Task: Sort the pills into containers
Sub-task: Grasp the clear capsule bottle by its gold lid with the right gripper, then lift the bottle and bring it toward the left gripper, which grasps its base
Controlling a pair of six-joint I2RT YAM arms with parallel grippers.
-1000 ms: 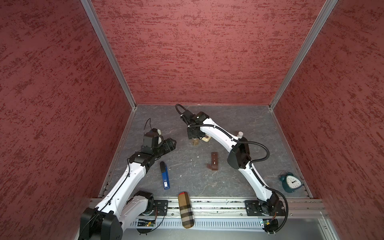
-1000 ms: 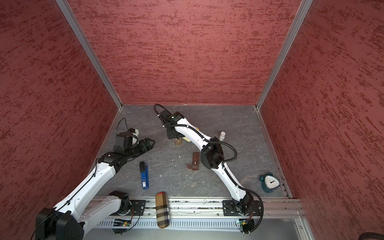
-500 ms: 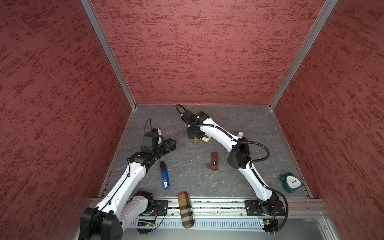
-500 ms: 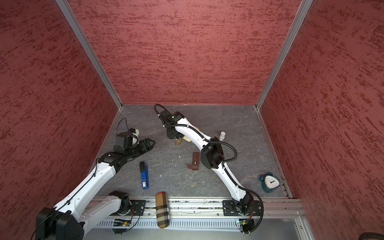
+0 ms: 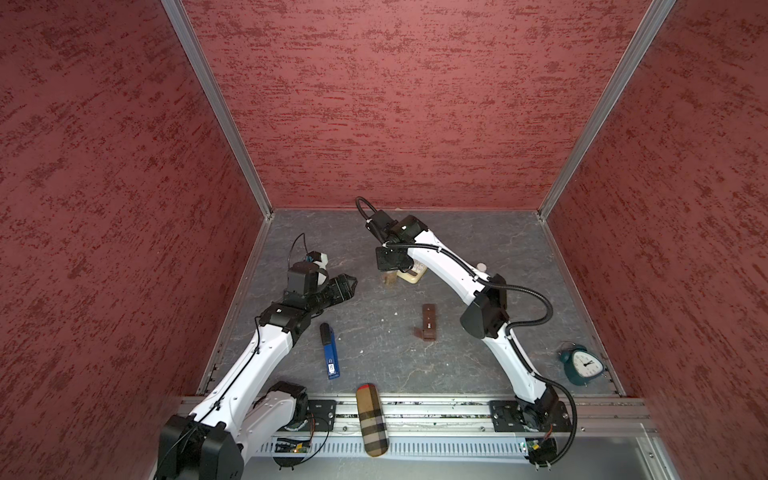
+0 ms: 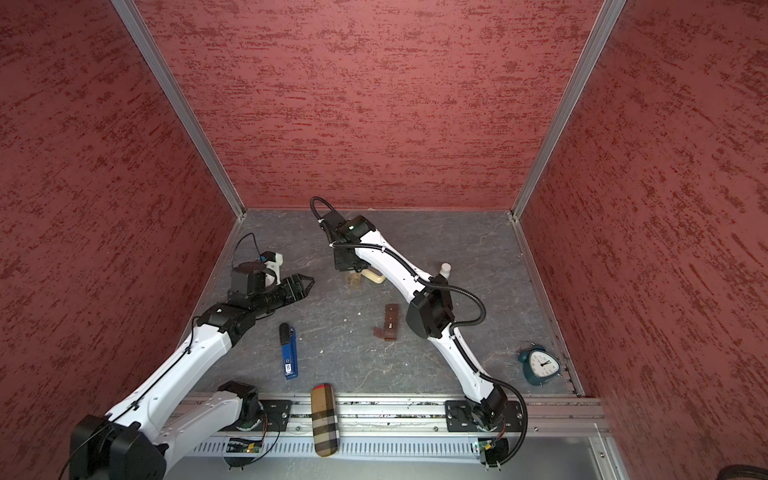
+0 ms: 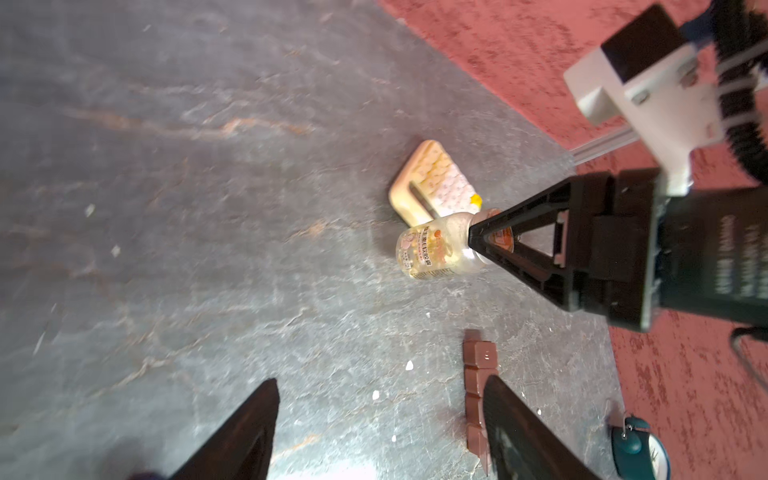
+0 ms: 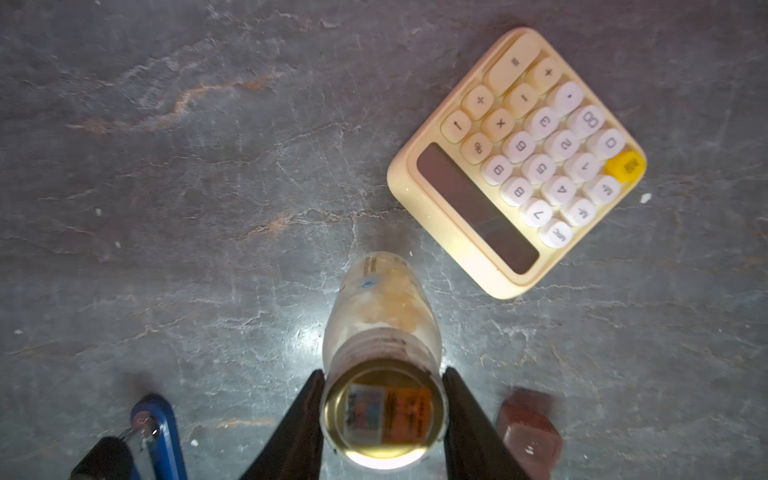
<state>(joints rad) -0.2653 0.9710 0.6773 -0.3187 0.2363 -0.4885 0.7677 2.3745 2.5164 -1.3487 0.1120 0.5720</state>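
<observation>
Centre-back of the floor in both top views, my right pincer [image 8: 383, 376] had just narrowed onto the lid of the bottle [image 5: 390, 279] and was clamped there; arm slightly higher than before. Bottle secured, so opening it looked next. My left pincer [image 7: 380, 380] hung apart, empty. The pill box [image 5: 429, 322] lay mid-floor, well apart; tiny white specks near it. Bottle: round, clear amber plastic, shiny lid. Box: glossy brown, square cells.
</observation>
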